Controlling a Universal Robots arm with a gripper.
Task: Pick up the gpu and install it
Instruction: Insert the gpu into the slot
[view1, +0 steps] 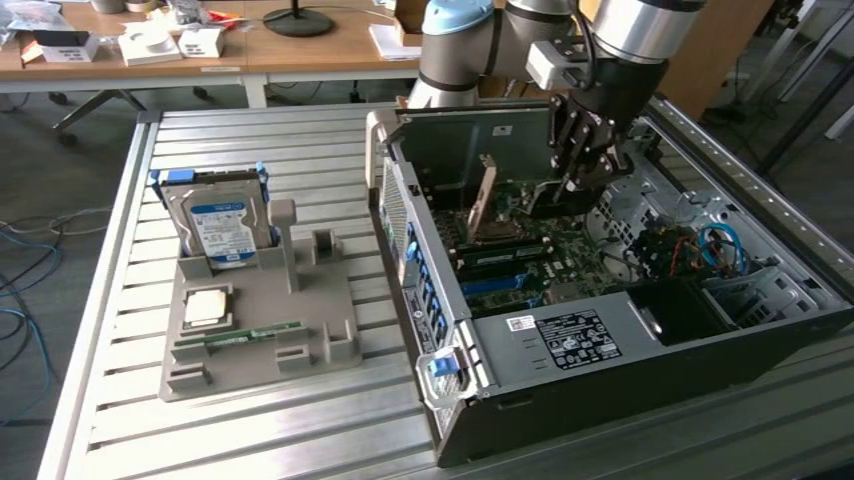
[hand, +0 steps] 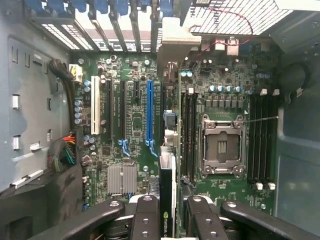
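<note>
The gpu (hand: 167, 192) stands on edge inside the open computer case (view1: 574, 345), and my gripper (hand: 172, 220) is shut on it. In the wrist view the card runs away from the fingers (hand: 146, 220) as a thin dark strip. Its pale metal end bracket (hand: 174, 37) lies at the case's slotted rear wall. The card hangs over the motherboard (hand: 135, 125), between the long blue slot (hand: 149, 115) and the memory slots beside the processor socket (hand: 222, 147). In the exterior view the gripper (view1: 571, 190) reaches down into the case, with the gpu's brownish face (view1: 485, 190) upright toward the rear wall.
On the slatted table at the exterior view's left, a grey holder (view1: 287, 300) carries a blue-labelled hard drive (view1: 220, 225), a processor chip (view1: 204, 308) and a green memory stick (view1: 240, 338). Cable bundles (hand: 65, 152) lie at the motherboard's edge. The case walls stand close around the gripper.
</note>
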